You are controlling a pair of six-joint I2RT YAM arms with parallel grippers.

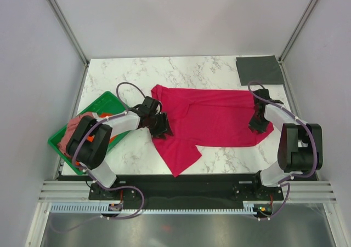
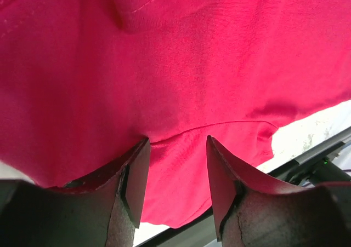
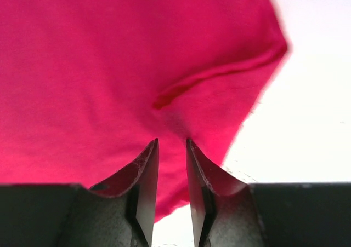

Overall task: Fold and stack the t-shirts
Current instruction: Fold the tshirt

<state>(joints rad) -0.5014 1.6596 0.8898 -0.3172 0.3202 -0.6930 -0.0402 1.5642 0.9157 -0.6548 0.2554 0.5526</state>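
The red tee lies spread wide across the middle of the marble worktop. Beyond its far edge a band of bare marble runs to the back wall. At the far right of that band, well apart from the red tee, lies a flat dark grey rectangle. To the red tee's right only a narrow strip of marble is left before the worktop's edge, and the right arm stands over it. On the near side a pointed flap of the red tee reaches almost to the worktop's near edge, with bare marble to either side of the flap. Left of the red tee is the green tray, holding a bunched pink tee and a sliver of orange cloth. The left arm crosses the gap between tray and red tee. The red tee is crimson and mostly flat, with a folded-over lip at its far left corner and soft creases near both ends. The left jaws stand well apart at its left edge, tips down at the cloth, a stitched seam running across just beyond them. The right jaws, at its right edge, are drawn close but still part open over the red cloth, and a crease puckers away from their tips toward a hemmed corner.
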